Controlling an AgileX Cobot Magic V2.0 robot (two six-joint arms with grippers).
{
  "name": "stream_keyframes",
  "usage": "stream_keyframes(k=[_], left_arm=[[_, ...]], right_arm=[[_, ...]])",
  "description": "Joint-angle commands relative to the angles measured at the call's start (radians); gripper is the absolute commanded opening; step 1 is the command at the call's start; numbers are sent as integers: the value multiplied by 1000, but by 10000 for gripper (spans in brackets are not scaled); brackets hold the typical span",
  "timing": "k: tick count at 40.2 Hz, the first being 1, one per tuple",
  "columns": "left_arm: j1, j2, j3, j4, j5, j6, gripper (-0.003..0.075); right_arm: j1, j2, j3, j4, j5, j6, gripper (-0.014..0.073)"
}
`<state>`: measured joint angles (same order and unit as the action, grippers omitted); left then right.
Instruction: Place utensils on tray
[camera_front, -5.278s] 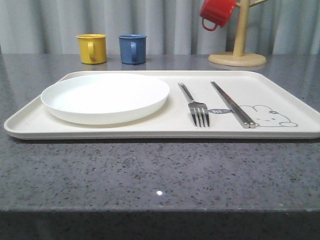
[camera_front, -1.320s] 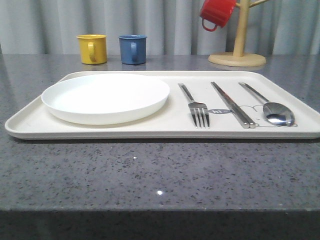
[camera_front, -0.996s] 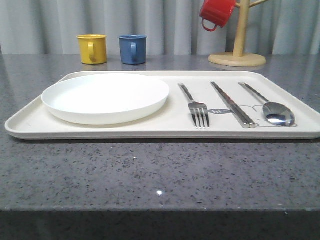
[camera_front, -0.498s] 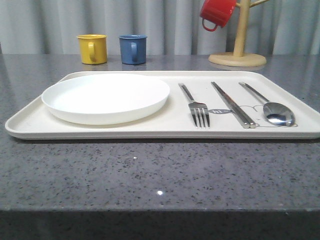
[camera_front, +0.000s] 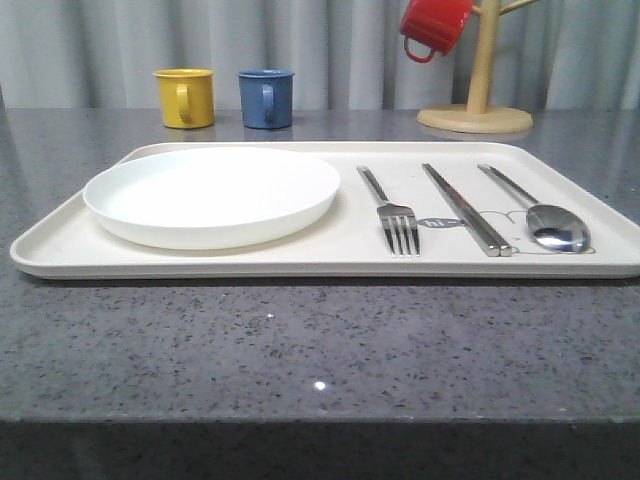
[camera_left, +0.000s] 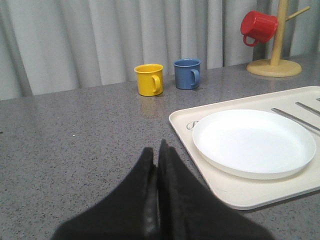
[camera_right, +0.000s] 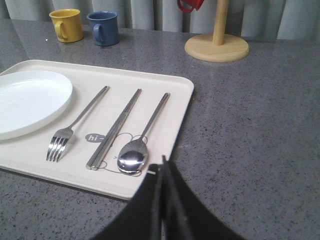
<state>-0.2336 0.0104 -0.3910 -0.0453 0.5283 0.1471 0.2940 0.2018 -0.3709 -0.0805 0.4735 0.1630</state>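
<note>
Cream tray (camera_front: 350, 255) on the grey speckled desk (camera_front: 300, 350), carrying all four items of the setting. The white plate (camera_front: 212, 193) occupies the tray's left half; to its right lie, side by side and roughly parallel, the fork (camera_front: 390, 212), the chopsticks (camera_front: 465, 208) and the spoon (camera_front: 535, 208), each with its long axis running from the tray's far edge toward its near edge, the fork tines and spoon bowl nearest the front rim. The spoon bowl rests over the rabbit drawing near the tray's right-hand near corner. The right end effector (camera_right: 162, 172) is closed and empty, its fingers pressed together, held over the desk just outside the tray's rim beside the spoon bowl; the three utensils lie ahead of it and toward the plate, making the right arm the nearer one to them. The left end effector (camera_left: 156, 165) is likewise closed on nothing, held over bare desk off the tray's left edge, with the plate nearest it. By this arrangement the task appears complete, and no utensil is seen on the desk. Open desk lies on the near side of the tray and beyond its left and right edges for withdrawal; the yellow cup (camera_front: 184, 97), blue cup (camera_front: 266, 97) and wooden mug stand (camera_front: 475, 110) with its red cup (camera_front: 435, 27) stand well apart, toward the desk's far edge.
</note>
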Motion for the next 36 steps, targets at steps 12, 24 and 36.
stream_keyframes(k=[12, 24, 36], left_arm=[[3, 5, 36, 38, -163, -7, -18], [134, -38, 233, 7, -295, -7, -18], [200, -38, 398, 7, -472, -7, -18]], right_arm=[[0, 9, -26, -13, -78, -9, -61], [0, 9, -26, -13, -76, -9, -61], [0, 9, -26, -13, -74, -9, -61]])
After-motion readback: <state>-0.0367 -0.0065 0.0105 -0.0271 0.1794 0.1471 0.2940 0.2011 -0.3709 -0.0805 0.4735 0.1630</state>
